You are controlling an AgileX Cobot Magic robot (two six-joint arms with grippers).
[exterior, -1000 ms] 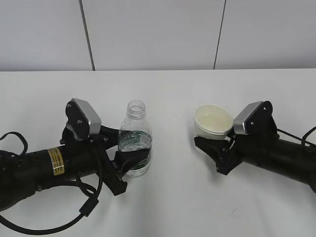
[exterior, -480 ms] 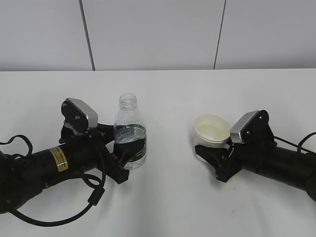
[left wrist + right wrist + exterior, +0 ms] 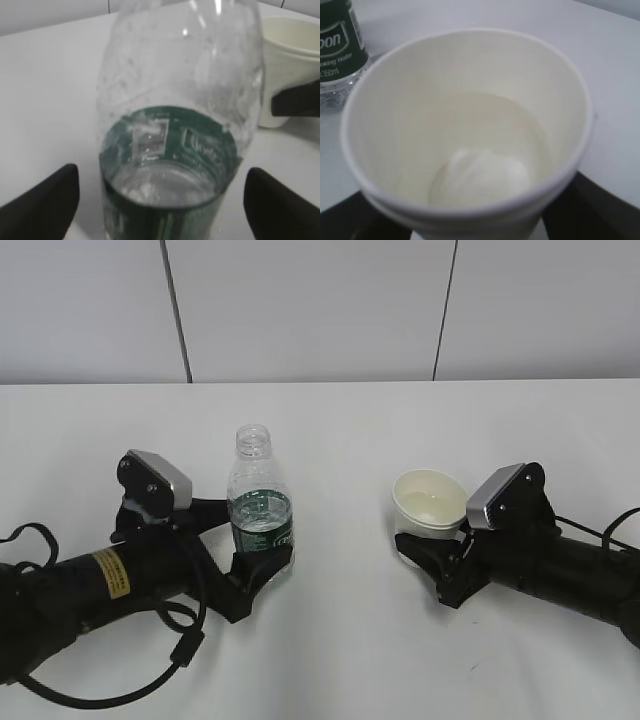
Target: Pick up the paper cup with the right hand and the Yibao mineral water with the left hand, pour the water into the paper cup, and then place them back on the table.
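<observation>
Two black arms lie low on the plain white table [image 3: 340, 660], well apart, with grey wall panels [image 3: 300, 310] behind. On the left side of the exterior view, the yellow-stickered left hand [image 3: 262, 562] lets go of the Yibao mineral water [image 3: 260, 512] — a small clear ribbed plastic bottle with a dark green label and an open threaded neck, standing upright. A loose black cable [image 3: 150, 670] loops beneath that arm. To the right, the right hand [image 3: 430, 550] grips the small off-white paper cup [image 3: 430, 505] low on its wall, rolled rim tilted a little toward the camera.

Left wrist view: the bottle [image 3: 177, 125] fills the middle, its plastic beaded with droplets, water showing behind the label; black fingertips [image 3: 42, 205] flank it, the cup [image 3: 290, 70] beyond.

Right wrist view: the cup [image 3: 470, 135] is close — smooth cream inside, a shallow pool at the bottom, the bottle's label [image 3: 340, 42] at upper left.
</observation>
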